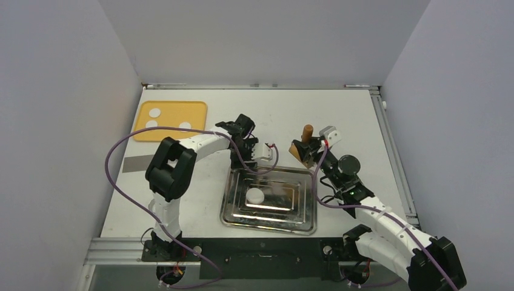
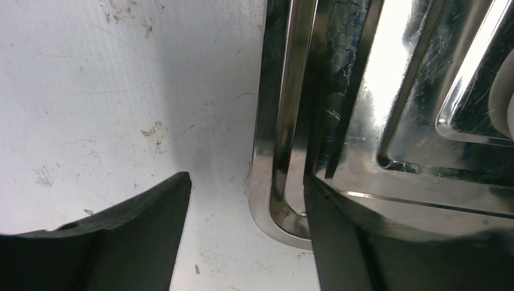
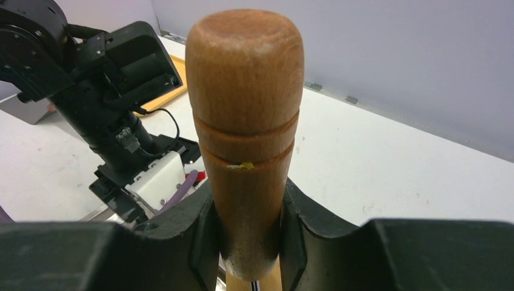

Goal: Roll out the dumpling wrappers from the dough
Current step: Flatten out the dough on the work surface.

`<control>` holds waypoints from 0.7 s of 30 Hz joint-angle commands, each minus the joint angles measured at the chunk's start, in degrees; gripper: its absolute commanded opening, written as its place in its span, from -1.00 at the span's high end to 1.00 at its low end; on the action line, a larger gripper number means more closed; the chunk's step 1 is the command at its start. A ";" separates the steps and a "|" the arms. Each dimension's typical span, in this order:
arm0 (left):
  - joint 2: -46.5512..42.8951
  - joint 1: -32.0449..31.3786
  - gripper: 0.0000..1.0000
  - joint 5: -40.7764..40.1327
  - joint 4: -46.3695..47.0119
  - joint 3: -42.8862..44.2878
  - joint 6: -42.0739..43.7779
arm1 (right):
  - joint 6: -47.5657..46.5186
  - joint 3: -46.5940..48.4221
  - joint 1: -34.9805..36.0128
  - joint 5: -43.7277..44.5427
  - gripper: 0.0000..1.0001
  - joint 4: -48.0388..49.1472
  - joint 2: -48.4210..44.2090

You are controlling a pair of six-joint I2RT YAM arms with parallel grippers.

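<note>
Three small white lumps of dough (image 1: 154, 113) lie on a yellow tray (image 1: 195, 109) at the back left. A wider white round piece (image 1: 256, 195) lies in the steel tray (image 1: 303, 224); I cannot tell whether it is a flattened dumpling wrapper. Its edge (image 2: 504, 100) shows in the left wrist view. My left gripper (image 1: 245, 159) (image 2: 245, 203) stands open astride the steel tray's rim (image 2: 267, 200) at its far left corner, one finger outside and one inside. My right gripper (image 1: 307, 149) (image 3: 248, 242) is shut on the handle of a wooden rolling pin (image 1: 308, 132) (image 3: 245, 121), held behind the tray's far right corner.
A grey patch (image 1: 138, 163) lies on the white table left of the left arm. A metal rail (image 1: 394, 151) runs along the table's right edge. Purple cables (image 1: 121, 151) loop off both arms. Grey walls close in three sides.
</note>
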 commanded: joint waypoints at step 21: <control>4.50 9.17 1.00 -1.41 4.94 0.10 -18.89 | 3.61 -2.10 7.63 4.74 0.83 18.88 13.75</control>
